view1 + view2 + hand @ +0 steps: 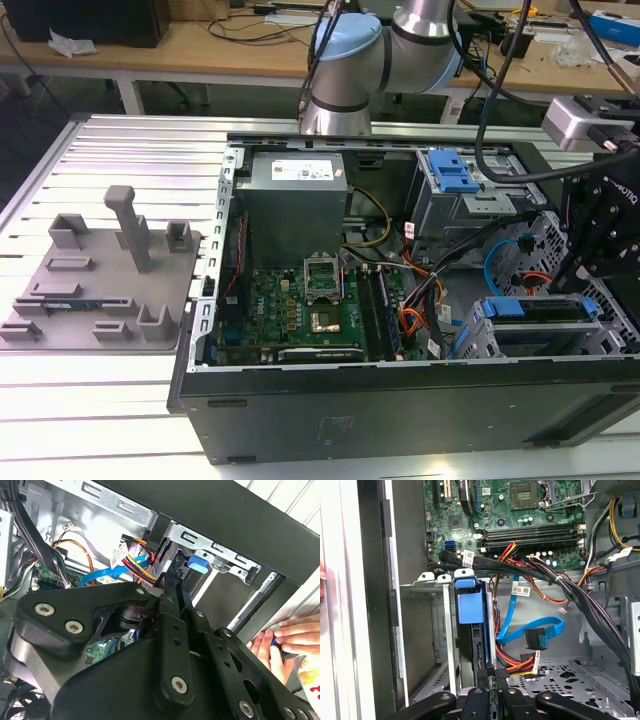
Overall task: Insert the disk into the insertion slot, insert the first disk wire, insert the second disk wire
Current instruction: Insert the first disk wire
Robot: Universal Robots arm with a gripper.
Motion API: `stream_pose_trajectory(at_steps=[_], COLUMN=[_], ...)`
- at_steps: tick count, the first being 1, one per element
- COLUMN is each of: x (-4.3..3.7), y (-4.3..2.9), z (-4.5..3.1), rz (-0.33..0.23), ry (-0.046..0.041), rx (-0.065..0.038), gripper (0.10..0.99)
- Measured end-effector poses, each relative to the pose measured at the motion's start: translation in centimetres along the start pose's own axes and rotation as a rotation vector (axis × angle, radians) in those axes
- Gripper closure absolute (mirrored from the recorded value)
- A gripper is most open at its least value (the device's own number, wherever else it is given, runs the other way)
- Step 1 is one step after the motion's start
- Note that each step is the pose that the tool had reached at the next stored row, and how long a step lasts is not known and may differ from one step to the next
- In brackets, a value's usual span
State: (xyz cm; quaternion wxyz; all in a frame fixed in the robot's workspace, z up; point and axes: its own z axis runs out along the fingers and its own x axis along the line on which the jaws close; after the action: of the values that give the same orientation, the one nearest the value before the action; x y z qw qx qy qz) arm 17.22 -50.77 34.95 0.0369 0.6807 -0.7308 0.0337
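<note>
The disk (470, 605), in its bright blue carrier, sits inside the insertion slot (427, 580), a grey metal cage at the case's front corner on the exterior view's right (545, 340). My gripper (491, 677) is at the disk's rear edge, shut on a small black plug with red, orange and yellow wires (517, 666), the first disk wire. In the second wrist view the gripper (170, 577) reaches toward the blue carrier tab (197, 562). The second disk wire (532, 629), a flat light-blue cable with a dark plug, hangs loose beside the disk.
A taller grey bay with a blue latch (450, 175) stands behind the cage. Thick black cable bundles (580, 600) cross above the motherboard (310, 300). A person's hand (287, 637) rests outside the case wall. A grey fixture plate (100, 280) lies on the exterior view's left.
</note>
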Motion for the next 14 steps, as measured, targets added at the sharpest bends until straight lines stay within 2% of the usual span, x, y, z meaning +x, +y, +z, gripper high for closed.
stream_pose_trajectory(at_steps=[3, 14], x=[-0.09, -0.07], y=[0.00, 0.10], z=[0.00, 0.07], rz=[0.001, 0.001], ry=[0.0040, 0.0068], rx=[0.001, 0.004], gripper=[0.922, 0.922])
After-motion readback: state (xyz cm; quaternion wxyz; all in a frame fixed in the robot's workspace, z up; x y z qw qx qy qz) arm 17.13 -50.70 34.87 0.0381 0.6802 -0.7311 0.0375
